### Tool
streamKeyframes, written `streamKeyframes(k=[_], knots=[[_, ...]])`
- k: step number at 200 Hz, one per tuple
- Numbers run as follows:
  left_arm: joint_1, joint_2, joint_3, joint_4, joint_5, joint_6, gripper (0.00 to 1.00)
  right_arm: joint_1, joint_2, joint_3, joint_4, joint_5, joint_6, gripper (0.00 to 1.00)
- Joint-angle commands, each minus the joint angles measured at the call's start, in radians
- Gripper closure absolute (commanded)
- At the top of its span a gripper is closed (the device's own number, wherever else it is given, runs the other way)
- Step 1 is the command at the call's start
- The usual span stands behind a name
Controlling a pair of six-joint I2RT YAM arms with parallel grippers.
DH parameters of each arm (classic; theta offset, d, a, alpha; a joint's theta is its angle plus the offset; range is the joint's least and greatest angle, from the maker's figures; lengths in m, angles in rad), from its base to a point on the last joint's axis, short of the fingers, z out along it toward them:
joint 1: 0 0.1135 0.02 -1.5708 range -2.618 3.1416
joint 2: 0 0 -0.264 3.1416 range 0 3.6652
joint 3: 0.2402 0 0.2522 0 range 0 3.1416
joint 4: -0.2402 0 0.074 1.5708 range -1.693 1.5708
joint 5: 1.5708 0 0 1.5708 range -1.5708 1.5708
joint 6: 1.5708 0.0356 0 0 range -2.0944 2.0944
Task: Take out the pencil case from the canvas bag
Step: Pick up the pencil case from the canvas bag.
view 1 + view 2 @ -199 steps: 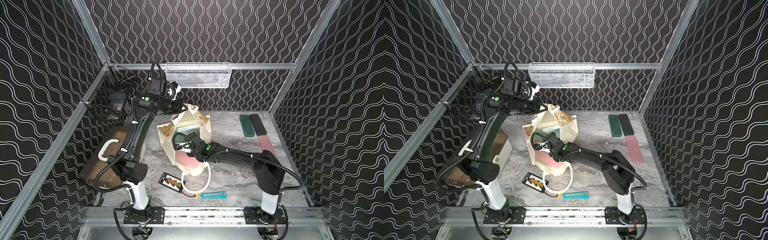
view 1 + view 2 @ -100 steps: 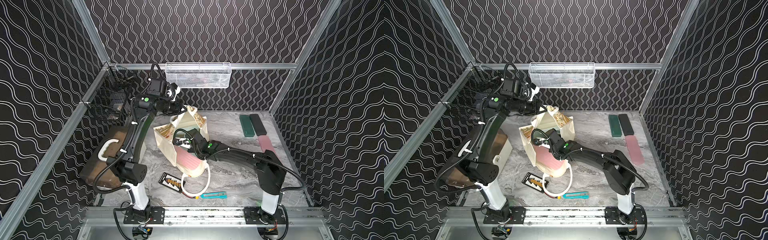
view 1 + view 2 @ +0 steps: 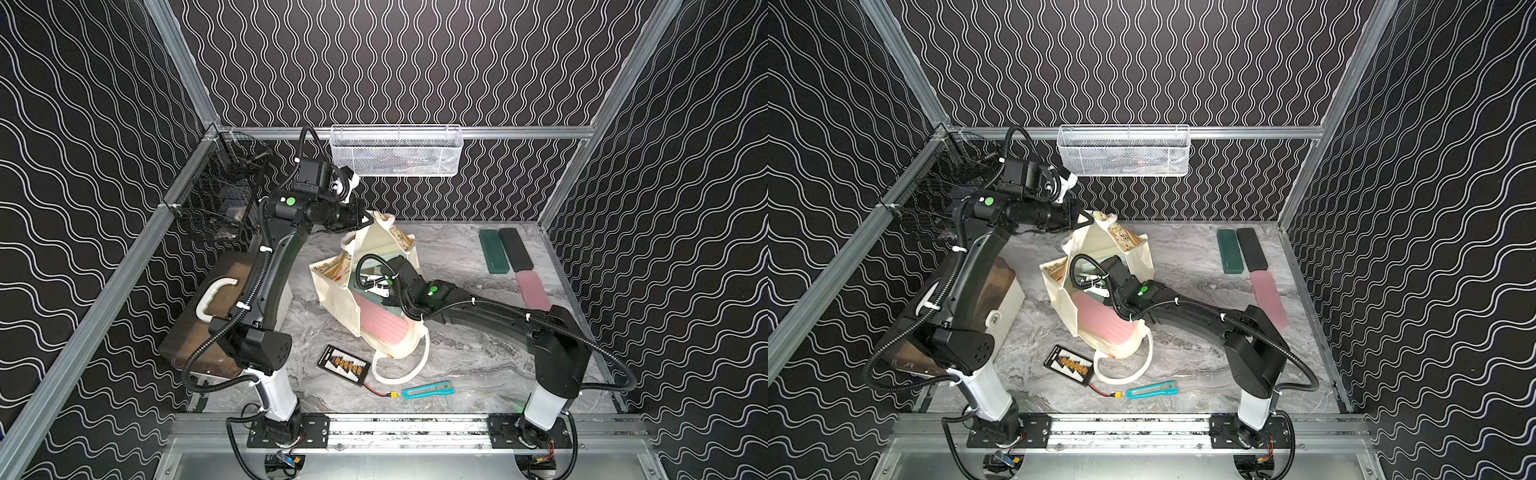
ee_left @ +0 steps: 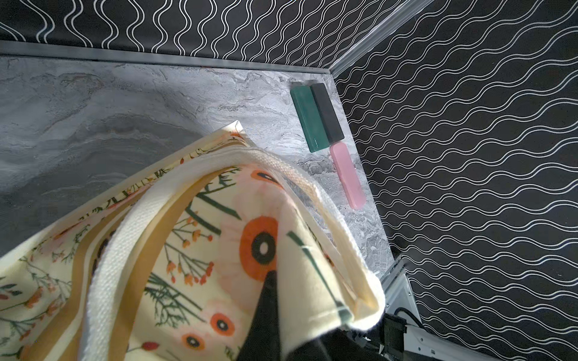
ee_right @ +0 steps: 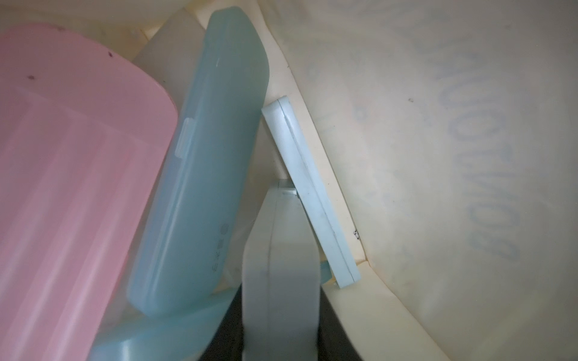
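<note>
The cream canvas bag (image 3: 335, 299) (image 3: 1064, 303) with its orange flower print (image 4: 187, 250) stands mid-table, mouth up. My left gripper (image 3: 360, 220) (image 3: 1084, 218) (image 4: 287, 328) is shut on the bag's far top rim and holds it up. My right gripper (image 3: 374, 282) (image 3: 1091, 282) (image 5: 280, 312) reaches down into the bag and is shut on a pale grey pencil case (image 5: 281, 275), with a dark finger on each side of it. Beside it inside the bag lie a pink case (image 5: 72, 187) (image 3: 382, 324), a light blue case (image 5: 203, 187) and a thin white case (image 5: 309, 187).
Green (image 3: 492, 251), black (image 3: 515, 249) and pink (image 3: 534, 291) cases lie at the back right. In front of the bag are a black connector board (image 3: 344, 365) and a teal knife (image 3: 428, 390). A brown box (image 3: 208, 307) sits at left. A white mesh basket (image 3: 395, 149) hangs on the back wall.
My right gripper's jaws have closed in on the pale grey case inside the bag. The bag's mouth has shifted slightly. The left gripper keeps its hold on the rim.
</note>
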Motion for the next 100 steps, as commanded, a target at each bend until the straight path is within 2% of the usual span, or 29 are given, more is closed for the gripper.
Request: streamKeyframes(k=[1,100], knots=[[0.001,-0.012,0.017,0.11,-0.008,-0.016,1.0,-0.001,-0.047,-0.019,-0.001,-0.042,0.036,0.85],[0.005,0.0,0.0,0.135,-0.044,-0.04,1.0,0.0,-0.31,-0.138,-0.012,-0.146,0.193,0.87]])
